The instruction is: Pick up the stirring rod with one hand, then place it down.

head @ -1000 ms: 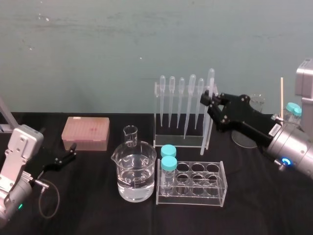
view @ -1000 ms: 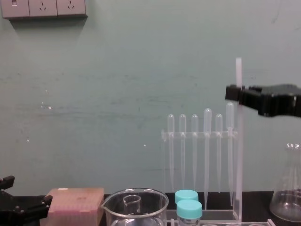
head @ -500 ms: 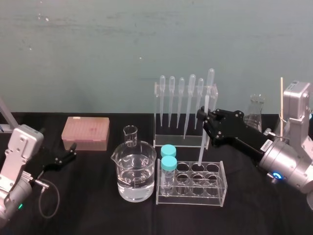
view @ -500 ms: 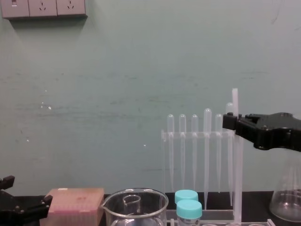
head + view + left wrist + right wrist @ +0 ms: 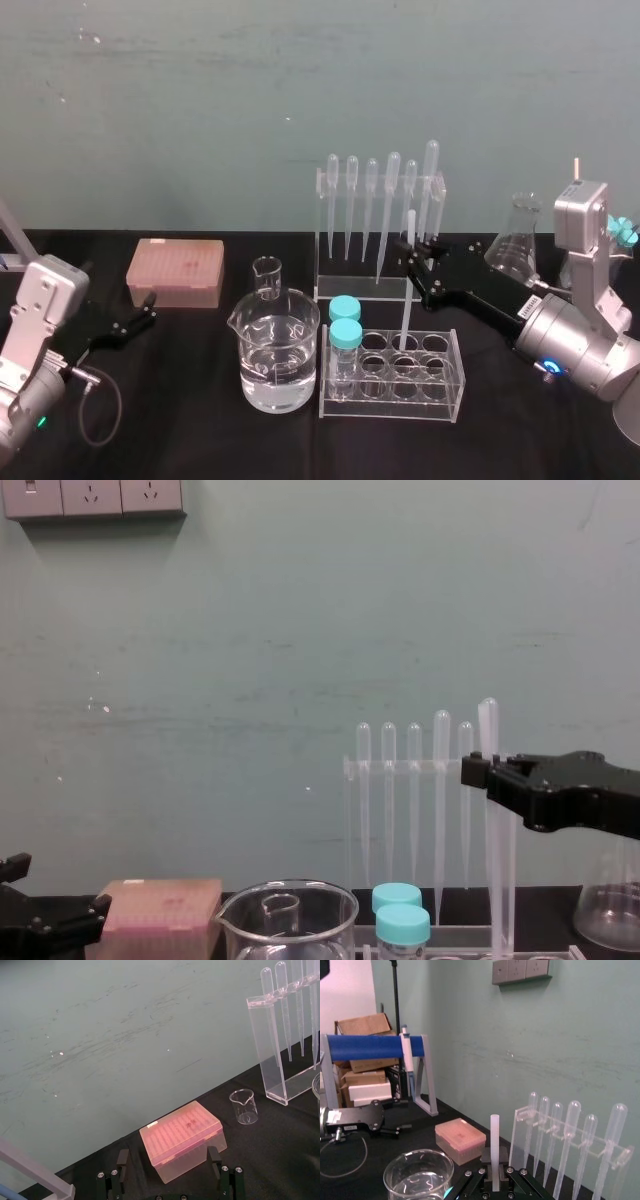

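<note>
Stirring rod [image 5: 406,310]: foot perhaps inside rack [image 5: 392,407]

Head view: high, tilted down over the desk [image 5: 200,435]. Chest view: low, level, facing the wall [image 5: 250,630], close to the pipette rack [image 5: 420,767]. Left wrist view: low at the desk's left end, near the pink tip box [image 5: 181,1137]. Right wrist view: just behind the right gripper [image 5: 495,1172] and stirring rod [image 5: 494,1145]. Pipette rack common to all four.

The right gripper [image 5: 494,1178] grips the stirring rod [image 5: 494,1140], which stands upright between its fingers.
Beyond the gripper stand a pipette rack [image 5: 520,1132] and a pink tip box [image 5: 460,1140]; a water-filled beaker [image 5: 418,1174] sits nearer.
</note>
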You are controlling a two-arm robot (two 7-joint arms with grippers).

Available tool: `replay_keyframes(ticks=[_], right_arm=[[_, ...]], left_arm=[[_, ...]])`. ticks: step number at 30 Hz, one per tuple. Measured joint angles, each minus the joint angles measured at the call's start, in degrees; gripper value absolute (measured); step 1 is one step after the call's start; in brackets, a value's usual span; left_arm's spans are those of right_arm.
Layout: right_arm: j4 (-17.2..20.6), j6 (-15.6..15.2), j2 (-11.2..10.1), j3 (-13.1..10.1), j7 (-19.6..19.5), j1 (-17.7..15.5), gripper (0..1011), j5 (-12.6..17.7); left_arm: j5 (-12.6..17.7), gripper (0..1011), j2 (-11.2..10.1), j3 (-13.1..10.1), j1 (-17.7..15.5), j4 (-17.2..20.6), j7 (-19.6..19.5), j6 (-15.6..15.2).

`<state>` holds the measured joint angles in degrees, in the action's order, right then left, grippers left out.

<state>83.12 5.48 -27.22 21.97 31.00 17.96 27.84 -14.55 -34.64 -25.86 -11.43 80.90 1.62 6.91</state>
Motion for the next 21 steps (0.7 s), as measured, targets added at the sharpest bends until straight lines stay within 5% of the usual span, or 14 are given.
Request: replay_keyframes(ticks=[21], right_arm=[[-3.14, -2.18, 1.5, 0.12, -0.98, -0.85, 69, -0.92]], left_arm=[[0.0, 1000, 0.0, 0.0, 0.0, 0.0, 0.0, 0.0]])
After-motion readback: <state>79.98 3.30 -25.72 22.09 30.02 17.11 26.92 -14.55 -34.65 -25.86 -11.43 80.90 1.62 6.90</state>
